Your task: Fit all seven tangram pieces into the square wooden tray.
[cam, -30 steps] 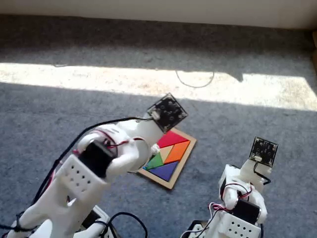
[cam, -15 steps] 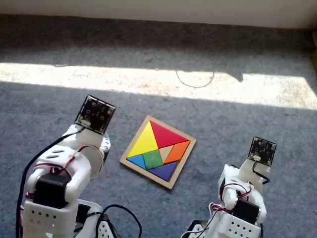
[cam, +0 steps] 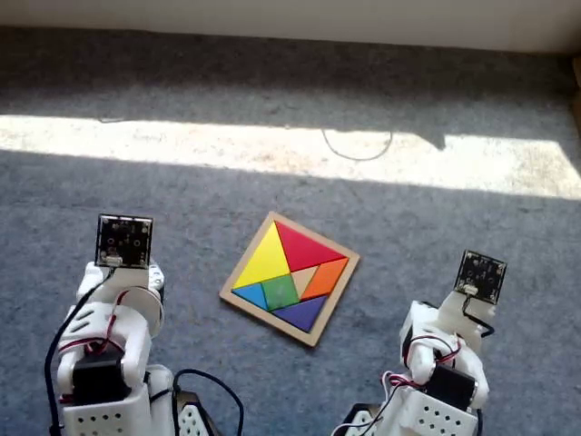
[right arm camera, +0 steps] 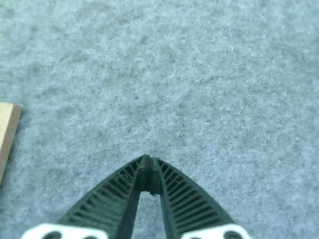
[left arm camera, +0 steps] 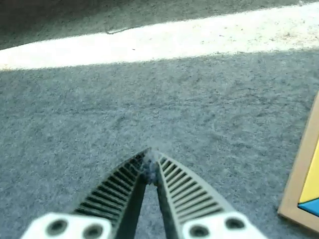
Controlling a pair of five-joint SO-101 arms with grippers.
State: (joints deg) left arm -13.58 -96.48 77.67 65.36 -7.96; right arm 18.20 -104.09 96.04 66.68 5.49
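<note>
- I'm seeing flat coloured tangram pieces point(cam: 281, 263) filling a square wooden tray point(cam: 312, 339), centre frame.
- Left gripper point(left arm camera: 149, 167) and right gripper point(right arm camera: 148, 172) are holding ribbed jaws pressed together, empty.

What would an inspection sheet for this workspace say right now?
Surface: grey carpet, sunlit band across it.
Job's things: wooden tray with seven coloured pieces lying inside it.
Clutter: nothing seen.
Grippers: left gripper and right gripper both shut, empty, over bare carpet.
Cables: thin wire looped on the carpet; cables at the arm bases.
Surroundings: pale wall at the far edge.
</note>
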